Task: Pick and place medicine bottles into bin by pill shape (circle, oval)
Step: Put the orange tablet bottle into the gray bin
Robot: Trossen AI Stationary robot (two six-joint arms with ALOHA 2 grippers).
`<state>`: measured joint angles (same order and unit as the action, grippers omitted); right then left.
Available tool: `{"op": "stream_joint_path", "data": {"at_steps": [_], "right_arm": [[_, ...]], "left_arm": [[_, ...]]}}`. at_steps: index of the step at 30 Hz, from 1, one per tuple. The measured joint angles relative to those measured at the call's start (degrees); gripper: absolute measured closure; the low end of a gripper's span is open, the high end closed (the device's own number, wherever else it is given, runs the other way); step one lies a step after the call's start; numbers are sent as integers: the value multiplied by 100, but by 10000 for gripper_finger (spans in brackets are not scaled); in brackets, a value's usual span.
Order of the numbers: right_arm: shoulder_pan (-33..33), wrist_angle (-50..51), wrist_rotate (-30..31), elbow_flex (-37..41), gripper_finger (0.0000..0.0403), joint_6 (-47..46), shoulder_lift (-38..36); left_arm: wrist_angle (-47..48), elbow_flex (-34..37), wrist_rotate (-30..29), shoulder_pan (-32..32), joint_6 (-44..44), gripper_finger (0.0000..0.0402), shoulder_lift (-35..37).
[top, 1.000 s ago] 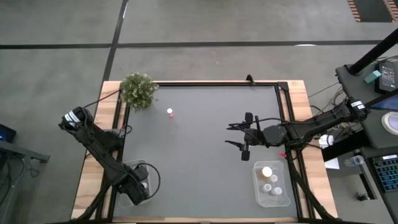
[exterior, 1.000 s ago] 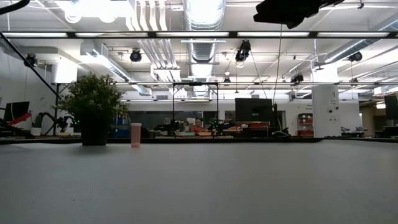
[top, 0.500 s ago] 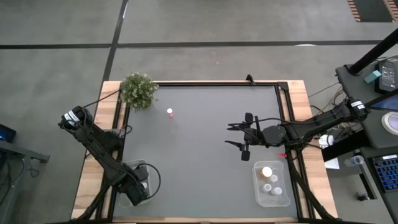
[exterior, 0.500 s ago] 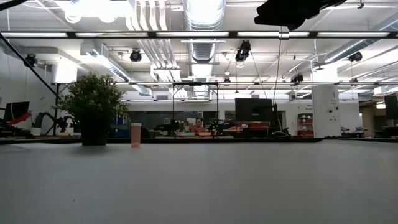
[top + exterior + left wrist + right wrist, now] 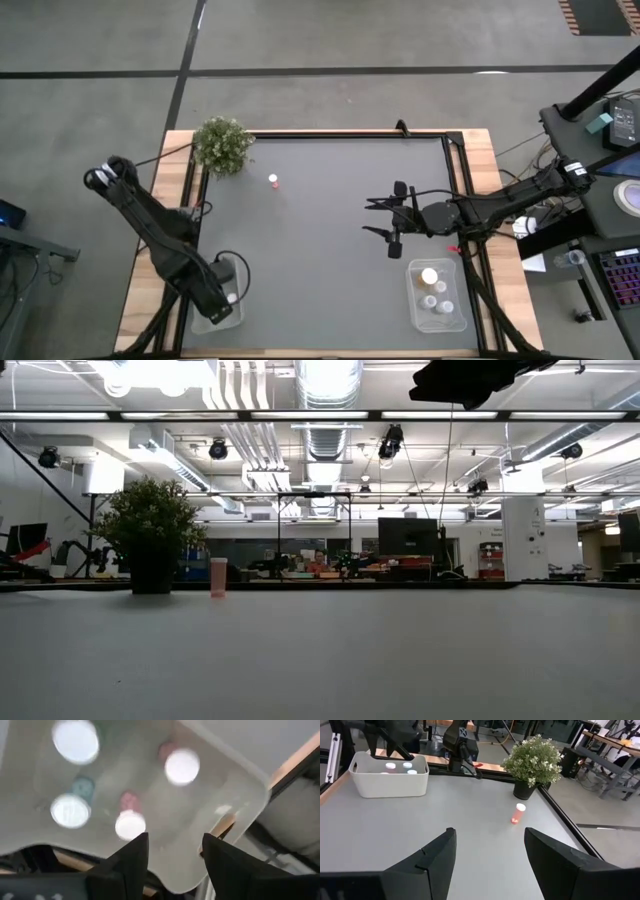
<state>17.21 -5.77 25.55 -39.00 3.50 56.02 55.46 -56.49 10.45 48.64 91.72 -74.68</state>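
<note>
One pinkish medicine bottle (image 5: 272,181) with a white cap stands upright on the grey table near the plant; it also shows in the right wrist view (image 5: 519,813) and the low view (image 5: 218,577). My left gripper (image 5: 226,296) is open and empty over the left white bin (image 5: 200,318), which holds several white-capped bottles (image 5: 130,824). My right gripper (image 5: 372,218) is open and empty, raised above the table right of centre, pointing toward the table's left. The right bin (image 5: 458,322) holds several bottles, one larger and orange (image 5: 429,277).
A green potted plant (image 5: 222,145) stands at the table's far left corner, close to the lone bottle. The two bins stand at the near left and near right corners. A black frame rail (image 5: 340,134) runs along the table's edges.
My left arm has shifted, its elbow swinging toward the table's left edge, while its gripper stays over the left bin. The lone bottle has kept its place.
</note>
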Motion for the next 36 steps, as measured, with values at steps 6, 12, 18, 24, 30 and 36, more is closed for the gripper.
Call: {"op": "stream_joint_path", "data": {"at_steps": [6, 12, 18, 24, 30, 36], "right_arm": [[0, 0, 1, 0, 179, -1, 1], [0, -5, 1, 26, 179, -29, 181], [0, -167, 6, 26, 179, -498, 894], [-147, -471, 48, -245, 179, -902, 1668], [-508, -90, 45, -1046, 179, -1122, 2289], [-1092, 576, -32, -2079, 179, -870, 2952]], "left_arm": [[-359, 0, -923, -153, -557, 234, 438], [-1731, 71, -3770, -266, -3548, 235, 764], [-3354, 496, -4530, -619, -6889, 235, 964], [-5848, 1608, -4673, -1343, -9880, 235, 1089], [-7317, 2558, -4190, -2204, -10970, 235, 1515], [-7575, 3077, -4239, -2760, -11210, 235, 2172]]}}
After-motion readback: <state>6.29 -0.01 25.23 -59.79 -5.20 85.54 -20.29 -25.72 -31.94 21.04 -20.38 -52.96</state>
